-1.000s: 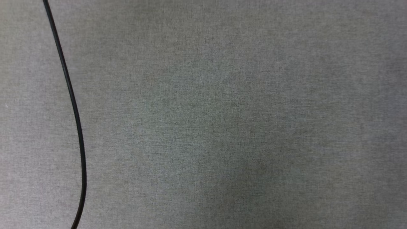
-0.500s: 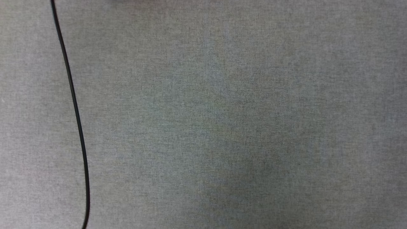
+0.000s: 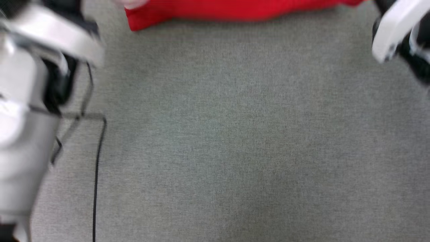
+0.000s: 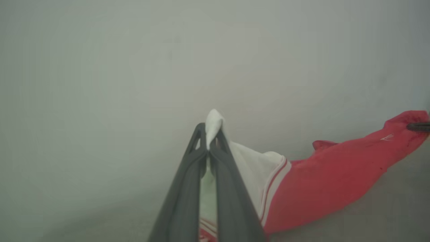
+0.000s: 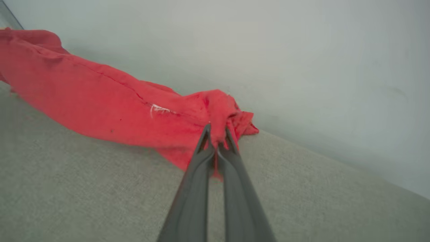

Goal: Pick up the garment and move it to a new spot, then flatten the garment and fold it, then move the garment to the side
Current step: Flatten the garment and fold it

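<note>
Pinching garment (image 5: 100, 97), seemingly opposite ends: grippers (image 4: 210, 130) (image 5: 218, 131)

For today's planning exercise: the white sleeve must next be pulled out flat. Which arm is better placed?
Left. The left fingers are shut on the white sleeve itself; the right fingers pinch the garment at its red far end.

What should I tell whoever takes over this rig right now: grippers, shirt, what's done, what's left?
Left gripper: shut on the white sleeve of the garment.
Right gripper: shut on a red bunch at its other end.
Where: stretched between the two, at the top edge of the head view, its lower edge apparently resting on the grey surface.
Done: gripped at both ends.
Left: lay it out, flatten, fold, move aside.
</note>
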Controlling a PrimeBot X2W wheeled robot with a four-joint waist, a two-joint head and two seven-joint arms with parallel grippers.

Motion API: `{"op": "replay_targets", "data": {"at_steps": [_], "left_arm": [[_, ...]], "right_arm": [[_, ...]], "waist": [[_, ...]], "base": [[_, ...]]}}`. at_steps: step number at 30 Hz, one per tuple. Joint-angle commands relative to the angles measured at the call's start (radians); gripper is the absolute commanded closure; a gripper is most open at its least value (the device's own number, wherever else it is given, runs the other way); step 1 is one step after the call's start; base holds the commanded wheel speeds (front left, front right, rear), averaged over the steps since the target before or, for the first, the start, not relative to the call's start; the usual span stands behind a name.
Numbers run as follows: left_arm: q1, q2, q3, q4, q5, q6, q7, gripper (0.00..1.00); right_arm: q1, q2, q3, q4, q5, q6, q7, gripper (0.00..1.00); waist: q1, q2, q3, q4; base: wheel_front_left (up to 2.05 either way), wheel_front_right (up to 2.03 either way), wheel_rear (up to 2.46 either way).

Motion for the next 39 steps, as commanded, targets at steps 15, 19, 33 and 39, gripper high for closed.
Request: {"op": "replay_targets", "data": {"at_steps": [15,19,33,39], "left_arm": [[0.587,-0.025,-0.016,-0.157,-0.041,0.072,-0.002,1.0],[0.709,-0.002,-0.035,-0.189,-0.051,0.094,0.014,1.0],[1.08,0.061,-0.087,-0.352,-0.163,0.14,0.129,1.0],[1.173,0.083,-0.107,-0.392,-0.197,0.158,0.171,1.0]], "right_arm": [[0.462,-0.148,0.093,-0.173,0.117,-0.001,-0.039,1.0],[0.573,-0.169,0.097,-0.211,0.115,-0.001,-0.053,1.0],[0.898,-0.2,0.017,-0.281,0.12,-0.001,-0.059,1.0],[1.021,-0.225,-0.036,-0.306,0.094,-0.001,-0.06,1.0]], "waist": [[0.0001,-0.0001,-0.266,0.022],[0.0001,-0.0001,-0.336,0.025],[0.0001,-0.0001,-0.482,0.017],[0.0001,-0.0001,-0.506,0.022]], "base": [[0.0,0.0,0.0],[0.0,0.0,0.0],[0.0,0.0,0.0],[0.0,0.0,0.0]]}}
